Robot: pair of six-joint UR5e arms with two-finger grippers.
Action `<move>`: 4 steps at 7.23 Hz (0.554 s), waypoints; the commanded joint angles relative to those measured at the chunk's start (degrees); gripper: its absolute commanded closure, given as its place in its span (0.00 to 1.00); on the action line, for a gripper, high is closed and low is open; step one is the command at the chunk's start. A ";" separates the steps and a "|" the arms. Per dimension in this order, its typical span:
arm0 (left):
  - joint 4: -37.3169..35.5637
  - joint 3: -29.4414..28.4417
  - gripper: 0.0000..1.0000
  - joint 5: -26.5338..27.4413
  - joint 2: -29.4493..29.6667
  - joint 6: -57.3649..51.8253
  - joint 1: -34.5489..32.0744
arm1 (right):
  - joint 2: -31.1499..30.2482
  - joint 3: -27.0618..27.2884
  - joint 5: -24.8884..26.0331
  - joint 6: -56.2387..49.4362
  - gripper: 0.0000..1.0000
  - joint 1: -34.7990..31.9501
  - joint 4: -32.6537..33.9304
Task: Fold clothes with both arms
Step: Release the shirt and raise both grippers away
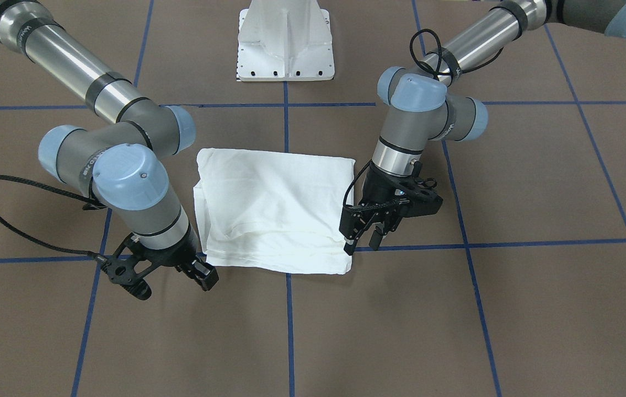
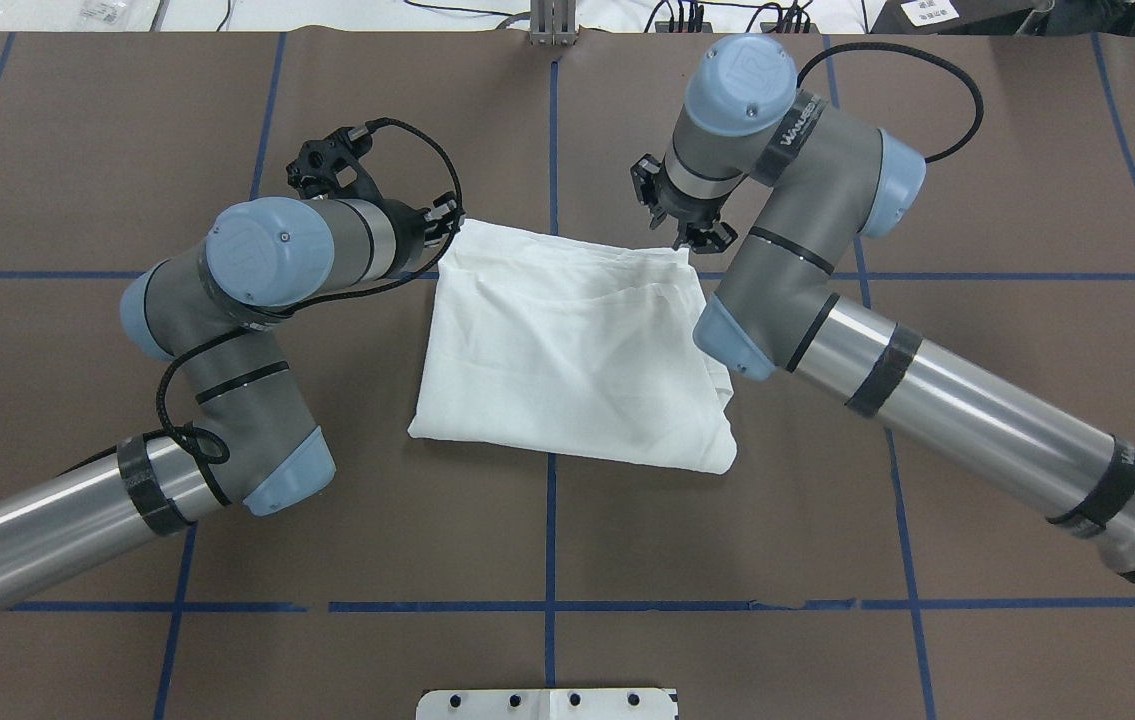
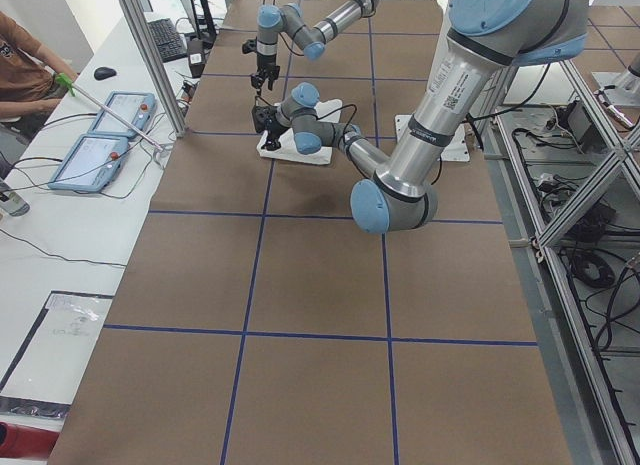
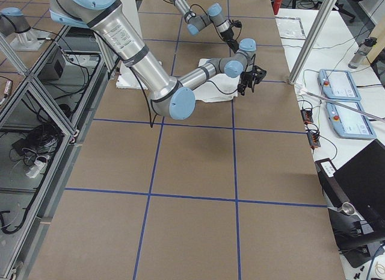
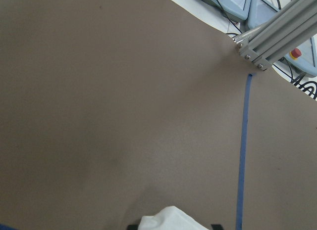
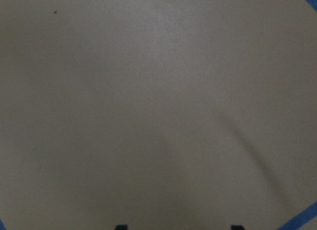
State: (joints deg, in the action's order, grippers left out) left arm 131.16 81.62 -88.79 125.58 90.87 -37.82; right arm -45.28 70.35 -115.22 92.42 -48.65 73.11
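The white shirt (image 1: 274,209) lies folded into a rough rectangle at the middle of the brown table, also seen from overhead (image 2: 567,350). No printed text, collar or label shows. My left gripper (image 1: 361,244) is open at the shirt's far corner from the robot, low over the table. In the left wrist view that cloth corner (image 5: 168,221) lies between the spread fingertips (image 5: 132,226). My right gripper (image 1: 175,281) is open and empty beside the shirt's other far corner. It also shows from overhead (image 2: 679,213). The right wrist view shows only bare table between its fingertips (image 6: 121,226).
Blue tape lines (image 1: 289,309) grid the table. The white pedestal base (image 1: 286,41) stands at the robot's edge behind the shirt. Beyond the far edge are an aluminium frame post (image 5: 277,32), control pendants (image 3: 100,145) and a seated person (image 3: 25,65).
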 commanded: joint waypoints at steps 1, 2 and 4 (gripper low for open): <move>0.50 0.55 0.18 -6.86 -0.50 -5.48 -3.38 | -6.09 3.97 -5.77 -5.46 0.00 -4.59 -0.42; -0.02 3.95 0.18 -12.31 -2.86 -14.23 -6.10 | -13.19 10.97 -7.54 -13.94 0.00 -7.05 -0.16; -0.55 9.93 0.18 -19.62 -10.76 -31.10 -11.19 | -23.05 16.29 -12.63 -32.20 0.00 -14.33 0.02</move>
State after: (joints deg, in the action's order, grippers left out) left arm 130.99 88.15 -103.53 119.10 70.20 -45.49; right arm -62.08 83.27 -124.84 71.61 -58.71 73.08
